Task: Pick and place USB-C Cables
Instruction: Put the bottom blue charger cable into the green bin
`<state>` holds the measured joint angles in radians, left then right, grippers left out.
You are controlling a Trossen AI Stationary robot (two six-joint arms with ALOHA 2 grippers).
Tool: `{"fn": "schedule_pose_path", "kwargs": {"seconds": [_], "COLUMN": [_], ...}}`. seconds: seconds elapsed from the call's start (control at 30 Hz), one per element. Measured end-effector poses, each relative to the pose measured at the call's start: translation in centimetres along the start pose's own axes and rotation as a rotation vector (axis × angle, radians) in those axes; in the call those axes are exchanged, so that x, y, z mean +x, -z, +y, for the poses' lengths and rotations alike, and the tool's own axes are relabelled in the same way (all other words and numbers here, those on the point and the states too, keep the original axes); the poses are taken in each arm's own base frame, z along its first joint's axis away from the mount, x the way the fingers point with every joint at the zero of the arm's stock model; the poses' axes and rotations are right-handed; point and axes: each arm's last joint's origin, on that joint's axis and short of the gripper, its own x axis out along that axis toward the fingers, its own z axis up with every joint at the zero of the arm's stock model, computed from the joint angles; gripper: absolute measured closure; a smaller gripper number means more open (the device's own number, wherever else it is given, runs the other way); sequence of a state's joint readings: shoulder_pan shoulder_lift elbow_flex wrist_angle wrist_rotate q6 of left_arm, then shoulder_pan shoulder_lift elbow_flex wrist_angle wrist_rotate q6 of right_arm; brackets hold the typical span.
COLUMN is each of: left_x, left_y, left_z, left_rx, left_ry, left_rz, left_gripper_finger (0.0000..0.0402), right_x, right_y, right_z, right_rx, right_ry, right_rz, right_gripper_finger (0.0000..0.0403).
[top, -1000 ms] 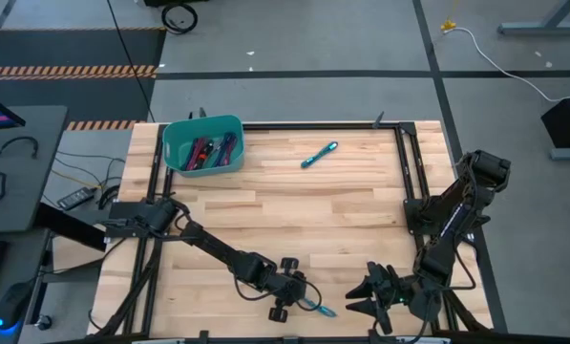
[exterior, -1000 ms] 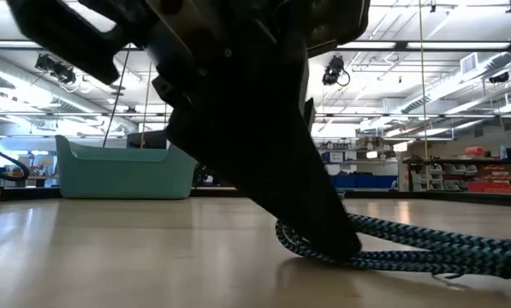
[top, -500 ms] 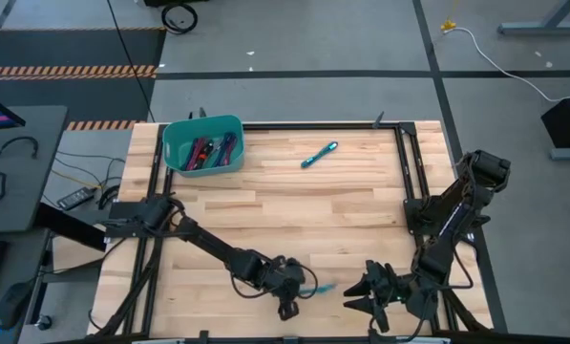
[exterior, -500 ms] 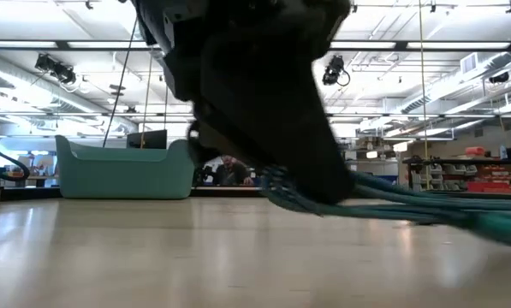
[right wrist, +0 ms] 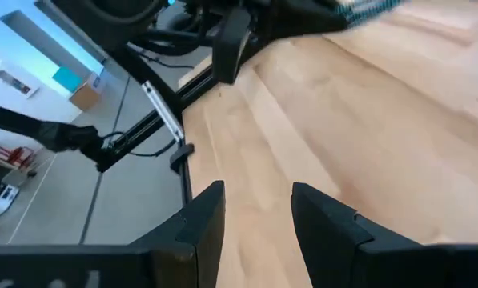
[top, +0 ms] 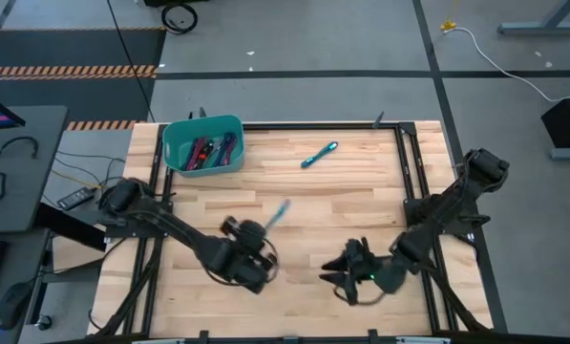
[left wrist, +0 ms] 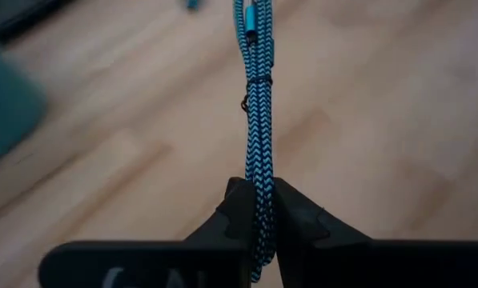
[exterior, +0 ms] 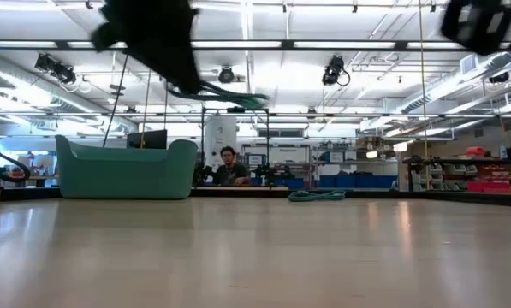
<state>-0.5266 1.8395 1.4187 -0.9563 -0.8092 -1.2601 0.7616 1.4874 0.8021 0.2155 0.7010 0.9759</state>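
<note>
My left gripper is above the middle of the table, shut on a teal braided USB-C cable bundle. The low view shows that bundle high above the tabletop. A second teal cable bundle lies flat on the far part of the table and also shows in the low view. The teal bin at the far left corner holds several cable bundles. My right gripper hovers open near the table's near edge, right of centre. My left gripper pinches the teal cable bundle by one end between its two fingers. The fingers lie along the bundle. The rest of it sticks out straight past the fingertips, with a tie around it and a connector at the free end. It is lifted clear of the table.
Black frame rails run along the table's edges. Bare wood lies between the held cable and the bin. A person sits in the room beyond the table. A white cable lies on the floor.
My left gripper has risen from the near edge of the table and swung toward the far left, toward the bin. It carried the teal cable bundle from resting on the wood to well clear of it. My right gripper has moved toward the table's left and a little toward the far edge.
</note>
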Motion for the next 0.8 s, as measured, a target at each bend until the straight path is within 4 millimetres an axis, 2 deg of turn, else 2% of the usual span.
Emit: {"fn": "schedule_pose_path", "kwargs": {"seconds": [0.17,0.37,0.6,0.8], "left_x": [-1.3,-1.9,-1.5,-1.0], "left_y": [0.5,1.1,0.8,0.0], "left_z": [4.3,10.1,16.5,21.0], "left_rx": [-0.150,-0.264,-0.345,-0.336], "left_ry": [-0.031,-0.041,-0.094,-0.179], "left_rz": [-0.084,-0.148,-0.170,-0.175], "left_gripper_finger": [0.0372,0.0373,0.0372,0.0373], "right_x": [2.4,4.7,6.4,7.1], "right_y": [-3.3,-8.0,-12.5,-16.3], "right_z": [-1.1,-3.1,-7.0,-8.6], "right_rx": [-0.006,-0.025,0.026,0.016], "right_ry": [-0.069,-0.150,-0.114,-0.019], "right_rz": [-0.019,-0.141,-0.219,-0.227], "right_gripper_finger": [0.0253,0.0253,0.0253,0.0253]}}
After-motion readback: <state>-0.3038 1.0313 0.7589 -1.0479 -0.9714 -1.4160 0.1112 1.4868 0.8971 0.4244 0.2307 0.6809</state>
